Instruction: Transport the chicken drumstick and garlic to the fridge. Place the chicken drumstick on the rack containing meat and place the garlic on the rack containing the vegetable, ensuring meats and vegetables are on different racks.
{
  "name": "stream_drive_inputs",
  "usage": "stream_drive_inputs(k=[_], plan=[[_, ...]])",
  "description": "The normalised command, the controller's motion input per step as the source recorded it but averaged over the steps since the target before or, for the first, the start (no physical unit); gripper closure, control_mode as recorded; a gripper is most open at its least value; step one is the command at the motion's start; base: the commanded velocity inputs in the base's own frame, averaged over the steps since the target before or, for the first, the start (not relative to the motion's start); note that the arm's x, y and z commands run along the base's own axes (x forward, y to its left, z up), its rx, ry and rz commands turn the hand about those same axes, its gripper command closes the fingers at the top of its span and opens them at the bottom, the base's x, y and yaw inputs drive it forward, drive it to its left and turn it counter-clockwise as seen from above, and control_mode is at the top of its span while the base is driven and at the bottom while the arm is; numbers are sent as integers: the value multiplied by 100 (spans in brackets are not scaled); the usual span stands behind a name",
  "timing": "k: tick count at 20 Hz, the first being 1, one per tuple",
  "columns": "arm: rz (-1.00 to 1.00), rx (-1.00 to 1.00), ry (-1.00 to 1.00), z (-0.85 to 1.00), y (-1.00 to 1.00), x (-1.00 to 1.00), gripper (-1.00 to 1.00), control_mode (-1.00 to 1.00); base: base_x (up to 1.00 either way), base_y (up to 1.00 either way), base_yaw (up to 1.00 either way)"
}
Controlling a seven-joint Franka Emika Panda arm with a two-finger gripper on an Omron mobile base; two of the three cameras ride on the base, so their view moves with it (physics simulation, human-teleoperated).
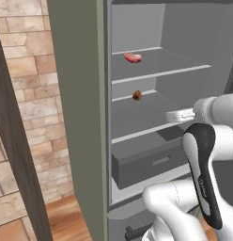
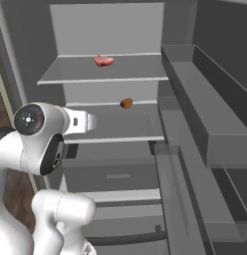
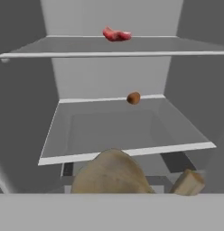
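Left base view: arm is reaching into the open fridge point(image 1: 81, 117), wrist level with the lower shelf point(image 1: 151, 133); fingers aren't readable here. The meat point(image 1: 133, 57) is sitting on the top rack point(image 1: 160, 74), above and ahead of the hand; the brown vegetable ball point(image 1: 136, 96) is sitting at the back of the lower shelf, ahead of the hand. Right base view: same layout, meat point(image 2: 103, 61) up top, vegetable point(image 2: 126, 103) one shelf down, wrist pointing in at lower-shelf height, door bins off to the hand's right. Hand view: a pale tan rounded lump is filling the bottom centre right at the gripper point(image 3: 132, 191), reading as the garlic point(image 3: 111, 173); a second tan bit to its right I can't identify. Jaws are hidden behind it, so I'm judging partly closed and pinching the garlic, not seeing it outright. Lower shelf point(image 3: 127, 152) is lying just ahead and slightly below, vegetable point(image 3: 133, 98) at its back edge, meat point(image 3: 116, 34) on the rack above. Handling call: garlic is looking light, firm, papery and round, so likely to roll; gripping across the widest part of the bulb and setting it down low seems safest. Drumstick: can't locate.
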Motion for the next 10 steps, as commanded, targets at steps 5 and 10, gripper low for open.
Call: stream_drive_inputs(k=[5,10], plan=[[0,0,0,-25,0,67,100,-100,0,0,0],[0,0,1,-28,0,74,100,-100,0,0,0]])
